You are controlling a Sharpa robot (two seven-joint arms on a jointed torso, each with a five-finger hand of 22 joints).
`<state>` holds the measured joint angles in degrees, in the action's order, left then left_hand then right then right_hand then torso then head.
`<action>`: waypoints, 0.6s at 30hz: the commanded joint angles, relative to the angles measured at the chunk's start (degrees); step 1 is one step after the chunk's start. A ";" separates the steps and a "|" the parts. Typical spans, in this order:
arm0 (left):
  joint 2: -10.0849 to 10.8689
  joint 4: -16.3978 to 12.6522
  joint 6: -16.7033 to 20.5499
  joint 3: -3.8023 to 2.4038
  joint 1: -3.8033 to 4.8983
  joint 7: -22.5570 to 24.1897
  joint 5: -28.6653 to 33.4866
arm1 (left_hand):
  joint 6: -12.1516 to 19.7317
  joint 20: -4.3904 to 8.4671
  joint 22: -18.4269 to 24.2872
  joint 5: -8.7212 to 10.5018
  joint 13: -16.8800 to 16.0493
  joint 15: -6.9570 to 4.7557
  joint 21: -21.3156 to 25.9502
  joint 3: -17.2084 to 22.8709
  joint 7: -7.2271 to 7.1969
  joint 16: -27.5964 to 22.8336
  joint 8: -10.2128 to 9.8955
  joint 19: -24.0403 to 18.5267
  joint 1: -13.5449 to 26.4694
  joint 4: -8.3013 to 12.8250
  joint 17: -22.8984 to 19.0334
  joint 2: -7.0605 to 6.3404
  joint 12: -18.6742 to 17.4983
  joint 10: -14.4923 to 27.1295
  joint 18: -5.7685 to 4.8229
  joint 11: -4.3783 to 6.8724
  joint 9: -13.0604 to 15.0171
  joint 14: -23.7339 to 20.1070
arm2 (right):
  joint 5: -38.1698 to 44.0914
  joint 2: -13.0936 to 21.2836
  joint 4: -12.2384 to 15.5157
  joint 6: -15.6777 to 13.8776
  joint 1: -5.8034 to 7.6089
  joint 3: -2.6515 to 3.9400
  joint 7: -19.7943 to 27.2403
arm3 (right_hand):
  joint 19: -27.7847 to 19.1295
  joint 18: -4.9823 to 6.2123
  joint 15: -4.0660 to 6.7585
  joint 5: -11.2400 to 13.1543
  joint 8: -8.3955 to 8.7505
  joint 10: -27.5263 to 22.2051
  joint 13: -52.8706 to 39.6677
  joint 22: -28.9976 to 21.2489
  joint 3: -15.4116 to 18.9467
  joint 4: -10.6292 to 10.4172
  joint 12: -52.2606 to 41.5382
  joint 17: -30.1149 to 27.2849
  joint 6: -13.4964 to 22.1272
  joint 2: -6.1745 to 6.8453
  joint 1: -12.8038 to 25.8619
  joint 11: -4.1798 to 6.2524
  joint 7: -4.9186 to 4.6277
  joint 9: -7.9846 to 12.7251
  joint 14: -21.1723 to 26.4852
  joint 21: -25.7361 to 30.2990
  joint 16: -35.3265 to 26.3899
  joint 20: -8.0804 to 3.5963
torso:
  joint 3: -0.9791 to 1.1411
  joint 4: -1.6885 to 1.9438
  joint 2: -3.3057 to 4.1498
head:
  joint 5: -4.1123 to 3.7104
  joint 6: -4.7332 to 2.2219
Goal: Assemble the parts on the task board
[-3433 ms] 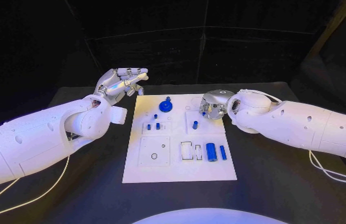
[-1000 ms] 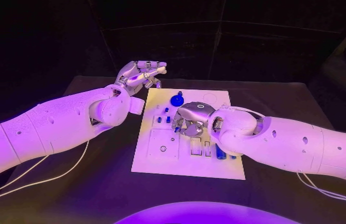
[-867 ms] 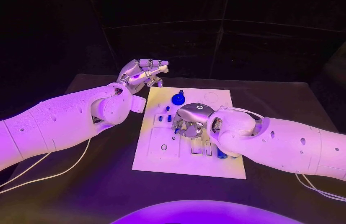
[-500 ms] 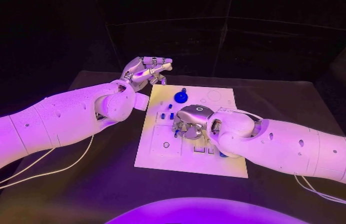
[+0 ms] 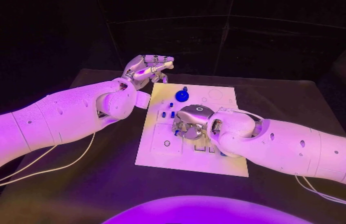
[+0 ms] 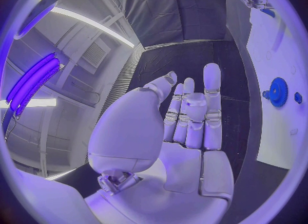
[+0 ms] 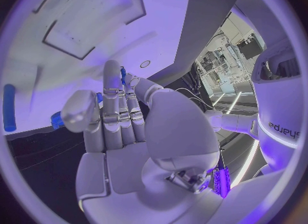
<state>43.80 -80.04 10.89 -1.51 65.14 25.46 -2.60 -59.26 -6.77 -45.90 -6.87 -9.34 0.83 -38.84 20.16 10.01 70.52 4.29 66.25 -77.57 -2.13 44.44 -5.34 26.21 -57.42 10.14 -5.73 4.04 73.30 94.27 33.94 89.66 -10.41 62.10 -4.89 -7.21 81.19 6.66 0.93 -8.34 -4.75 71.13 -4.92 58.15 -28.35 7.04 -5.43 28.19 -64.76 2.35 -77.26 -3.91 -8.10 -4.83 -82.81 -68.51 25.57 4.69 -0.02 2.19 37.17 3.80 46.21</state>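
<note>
- Head view: we see the task board (image 5: 216, 164) mid-table, small blue parts (image 5: 167, 114) on it, a blue gear (image 5: 182, 96) near its far edge.
- Our left hand (image 5: 148, 70) is raised beside the board's far corner, part open, empty.
- Our right hand (image 5: 190, 122) is over the board's middle; we cannot tell its grasp.

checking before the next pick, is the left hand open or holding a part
Part open. The left hand has one finger bent in over a bare palm, raised beyond the board's far left corner.
</note>
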 commanded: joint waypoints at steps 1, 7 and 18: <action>-0.07 0.01 -0.80 -0.04 0.09 0.05 0.22 | 0.47 -0.14 0.09 0.16 -0.05 0.26 0.30 -0.46 -0.12 0.03 0.35 0.17 -0.12 -0.01 0.00 0.11 0.20 0.52 0.33 0.04 0.00 0.05 | 0.73 0.17 0.16 0.75 0.03 -0.01 0.36 | -0.19 -0.38 0.14 -0.36 0.00 -0.05 -0.05 0.01 -0.34 0.09 0.12 0.09 -0.15 0.57 -0.22 -0.18 -0.31 -0.04 0.03 -0.15 -0.35 -0.08 | -0.03 0.02 -0.04 | 0.07 0.02; -0.09 0.07 -0.90 -0.04 0.09 -0.01 0.22 | 0.47 -0.14 0.09 0.16 -0.05 0.26 0.30 -0.46 -0.12 0.03 0.35 0.17 -0.12 -0.01 0.00 0.11 0.20 0.52 0.33 0.04 0.00 0.05 | 1.44 0.45 0.25 0.51 0.02 -0.01 -0.04 | -0.19 -0.39 0.13 -0.38 0.00 -0.03 -0.06 0.04 -0.34 0.08 0.12 0.10 -0.16 0.57 -0.19 -0.18 -0.31 -0.04 0.03 -0.18 -0.35 -0.08 | -0.03 0.01 0.00 | 0.11 0.03; -0.14 0.25 -1.10 -0.04 0.09 -0.16 0.22 | 0.52 -0.15 0.12 0.16 -0.07 0.27 0.33 -0.51 -0.10 0.04 0.36 0.19 -0.11 -0.02 0.02 0.11 0.26 0.58 0.32 0.02 0.00 0.06 | 2.08 0.60 0.61 -0.19 0.01 -0.01 -0.07 | -0.23 -0.38 0.12 -0.39 0.00 0.01 -0.07 -0.03 -0.33 0.05 0.11 0.12 -0.19 0.60 -0.15 -0.18 -0.31 -0.04 0.03 -0.14 -0.36 -0.07 | -0.02 0.01 0.00 | 0.07 0.08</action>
<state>43.74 -79.77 10.58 -1.50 65.14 25.23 -2.59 -59.06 -6.77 -45.87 -6.87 -9.33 0.83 -38.84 19.99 9.81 70.52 4.29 66.25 -77.56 -2.29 44.44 -5.34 26.20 -57.22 10.14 -5.53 4.04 73.30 95.58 34.54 90.11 -10.31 62.05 -4.91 -7.35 81.19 6.66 0.93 -8.54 -4.60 71.13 -4.92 58.15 -28.33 7.04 -5.43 28.24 -64.73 2.35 -77.26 -3.91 -8.08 -4.78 -82.81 -68.51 25.57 4.69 -0.04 2.19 37.17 3.88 46.28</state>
